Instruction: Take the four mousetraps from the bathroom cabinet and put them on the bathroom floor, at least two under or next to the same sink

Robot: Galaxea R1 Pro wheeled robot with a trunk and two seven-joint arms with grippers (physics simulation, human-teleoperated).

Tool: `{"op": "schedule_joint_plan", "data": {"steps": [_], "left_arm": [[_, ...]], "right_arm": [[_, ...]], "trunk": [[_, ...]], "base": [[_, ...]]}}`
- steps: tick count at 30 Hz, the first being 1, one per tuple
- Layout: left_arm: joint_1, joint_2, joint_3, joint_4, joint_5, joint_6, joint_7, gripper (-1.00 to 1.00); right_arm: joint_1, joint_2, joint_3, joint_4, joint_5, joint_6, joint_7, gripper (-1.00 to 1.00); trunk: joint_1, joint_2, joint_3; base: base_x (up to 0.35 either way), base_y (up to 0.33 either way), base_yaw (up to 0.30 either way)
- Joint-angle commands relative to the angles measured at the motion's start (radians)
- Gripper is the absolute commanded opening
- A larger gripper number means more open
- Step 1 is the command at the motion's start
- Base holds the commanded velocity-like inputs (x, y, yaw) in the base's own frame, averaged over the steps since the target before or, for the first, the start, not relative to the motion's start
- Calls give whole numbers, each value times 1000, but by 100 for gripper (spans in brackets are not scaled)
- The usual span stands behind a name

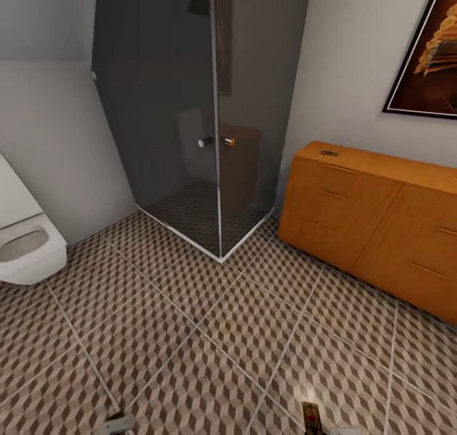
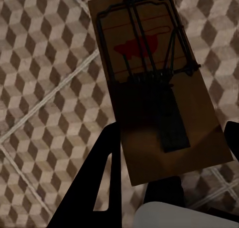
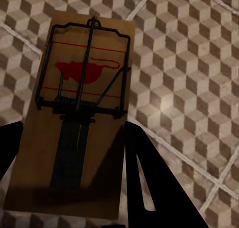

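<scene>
Tiled floor (image 3: 199, 63); mousetrap (image 3: 79, 113) betw. right pincer (image 3: 74, 178) fingers

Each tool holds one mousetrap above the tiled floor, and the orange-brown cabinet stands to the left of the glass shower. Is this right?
Not quite. In the head view the cabinet stands to the right of the glass shower. The rest holds: each wrist view shows a mousetrap held over the tiled floor.
</scene>
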Motion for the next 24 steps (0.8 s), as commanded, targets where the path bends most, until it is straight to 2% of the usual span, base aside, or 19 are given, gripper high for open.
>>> {"op": "schedule_joint_plan", "data": {"steps": [1, 24], "left_arm": [[-2, -1, -8, 4, 6, -6, 0, -100], [-1, -9, -10, 6, 5, -6, 0, -100]], "right_arm": [[0, 0, 1, 0, -7, -3, 2, -100], [0, 0, 1, 2, -7, -4, 2, -100]], "trunk": [[0, 0, -1], [0, 0, -1]], "base": [[0, 0, 281], [0, 0, 281]]}}
